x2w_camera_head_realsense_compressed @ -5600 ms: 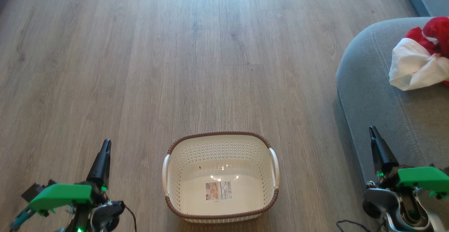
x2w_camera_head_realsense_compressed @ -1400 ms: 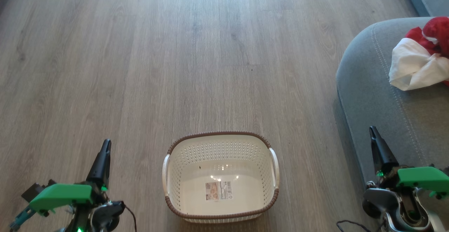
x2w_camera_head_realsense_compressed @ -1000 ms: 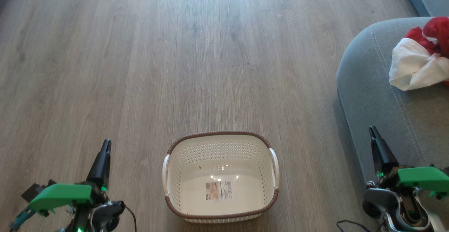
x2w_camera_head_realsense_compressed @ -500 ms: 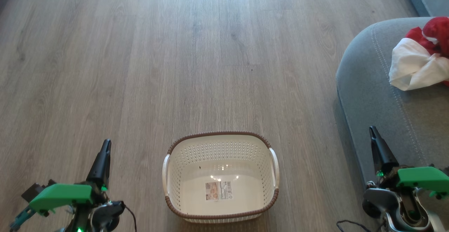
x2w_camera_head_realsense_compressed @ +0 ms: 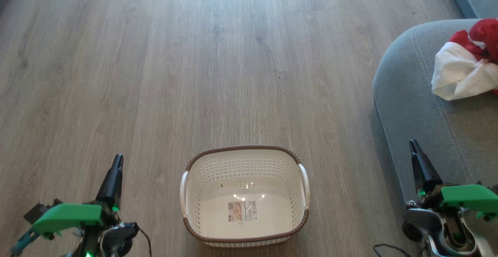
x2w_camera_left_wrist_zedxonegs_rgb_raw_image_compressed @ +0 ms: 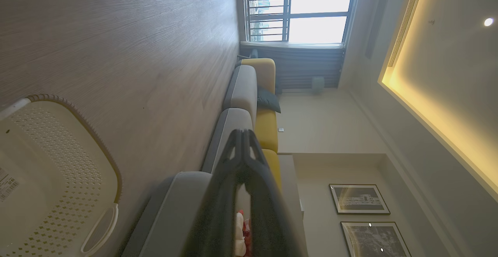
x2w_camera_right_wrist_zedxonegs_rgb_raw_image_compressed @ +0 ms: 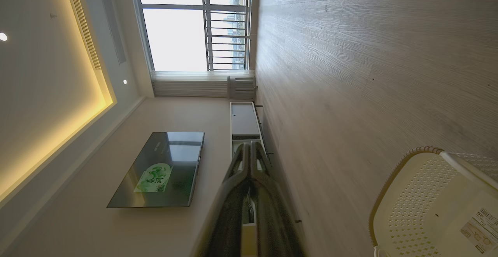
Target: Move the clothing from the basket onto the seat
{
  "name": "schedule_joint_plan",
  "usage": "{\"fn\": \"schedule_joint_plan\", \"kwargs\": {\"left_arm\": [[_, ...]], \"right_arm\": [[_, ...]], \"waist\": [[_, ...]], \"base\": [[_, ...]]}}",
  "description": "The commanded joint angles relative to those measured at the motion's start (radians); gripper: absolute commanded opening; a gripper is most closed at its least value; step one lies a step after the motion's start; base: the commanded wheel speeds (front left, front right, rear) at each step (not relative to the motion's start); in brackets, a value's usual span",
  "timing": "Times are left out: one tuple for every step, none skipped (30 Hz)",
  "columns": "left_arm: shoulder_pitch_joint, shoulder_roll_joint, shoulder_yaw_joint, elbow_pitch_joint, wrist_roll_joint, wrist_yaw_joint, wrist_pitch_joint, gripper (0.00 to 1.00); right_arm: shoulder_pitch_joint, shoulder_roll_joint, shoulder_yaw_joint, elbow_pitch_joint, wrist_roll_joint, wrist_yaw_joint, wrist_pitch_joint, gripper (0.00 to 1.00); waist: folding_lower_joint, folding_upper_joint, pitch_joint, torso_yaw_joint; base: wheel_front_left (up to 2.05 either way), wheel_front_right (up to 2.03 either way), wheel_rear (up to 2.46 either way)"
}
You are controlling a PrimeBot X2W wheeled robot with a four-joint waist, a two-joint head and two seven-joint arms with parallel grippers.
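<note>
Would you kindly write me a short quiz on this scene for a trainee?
1. Open or shut: how do the left hand and right hand stand?
2. True or false: some clothing lies in the basket.
3. The clothing lies: A in the basket, B on the seat, C in the right hand.
Key: 1 shut; 2 false; 3 B.

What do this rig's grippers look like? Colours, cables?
The left gripper and right gripper each have two long, dark, tapered fingers. Bright green plastic covers sit behind them, with small green lights, a grey metal wrist joint and thin black cables.
</note>
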Motion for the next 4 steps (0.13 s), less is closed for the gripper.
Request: {"fn": "schedule_joint_plan", "kwargs": {"left_arm": [[-0.05, 0.008, 0.034, -0.034, -0.007, -0.009, 0.007, 0.0], [-0.05, 0.008, 0.034, -0.034, -0.007, -0.009, 0.007, 0.0], [-0.05, 0.008, 0.034, -0.034, -0.007, -0.009, 0.007, 0.0], [-0.05, 0.008, 0.034, -0.034, -0.007, -0.009, 0.007, 0.0]], "right_arm": [[-0.036, -0.004, 0.018, -0.039, 0.006, 0.0, 0.006, 0.0], [-0.036, -0.004, 0.018, -0.039, 0.006, 0.0, 0.006, 0.0], [-0.036, -0.004, 0.018, -0.039, 0.006, 0.0, 0.006, 0.0], [-0.036, -0.004, 0.018, -0.039, 0.006, 0.0, 0.006, 0.0]], "waist": [[0.0, 0.0, 0.0, 0.0], [0.0, 0.0, 0.0, 0.0], [0.0, 0.0, 0.0, 0.0], [0.0, 0.0, 0.0, 0.0]], "base": [[0.0, 0.0, 0.0], [0.0, 0.0, 0.0], [0.0, 0.0, 0.0], [0.0, 0.0, 0.0]]}}
